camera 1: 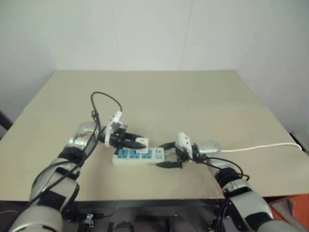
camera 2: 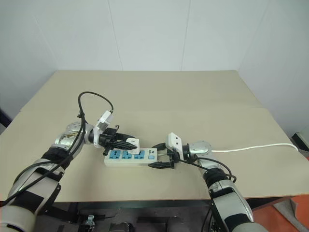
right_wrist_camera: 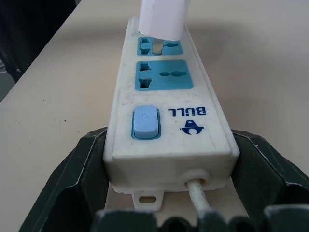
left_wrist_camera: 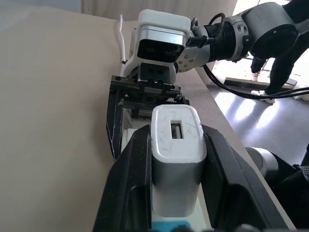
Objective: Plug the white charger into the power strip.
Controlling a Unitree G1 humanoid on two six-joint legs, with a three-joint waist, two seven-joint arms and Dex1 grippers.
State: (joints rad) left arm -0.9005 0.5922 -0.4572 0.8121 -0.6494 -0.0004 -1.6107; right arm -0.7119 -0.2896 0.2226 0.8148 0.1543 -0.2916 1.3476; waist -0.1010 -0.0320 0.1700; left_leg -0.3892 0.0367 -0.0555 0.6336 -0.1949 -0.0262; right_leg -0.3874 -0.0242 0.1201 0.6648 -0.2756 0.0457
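My left hand [camera 2: 126,143] is closed tight on the white charger [camera 2: 133,143], one black finger on each side of the little block. The charger sits over the power strip [camera 2: 129,157], above the middle of its three blue sockets, and my right wrist view shows a metal prong [right_wrist_camera: 157,44] at a slot of that socket. Whether it is seated all the way I cannot tell. The charger stands upright, its prongs pointing down into the strip and its flat back face [left_wrist_camera: 177,130], which has a small rectangular opening, turned up.

My right hand [camera 2: 161,155] is spread wide, its two fingers on either side of the strip's right end, the end with the light blue switch [right_wrist_camera: 145,121] and the thin white cord [camera 2: 256,146]. The fingers lie against or just beside the strip's long sides; I cannot tell if they press on it.

The strip lies flat on the tabletop [camera 2: 193,96] near its front edge, its long axis running left to right. The cord leaves the right end and trails away to the right across the tabletop.
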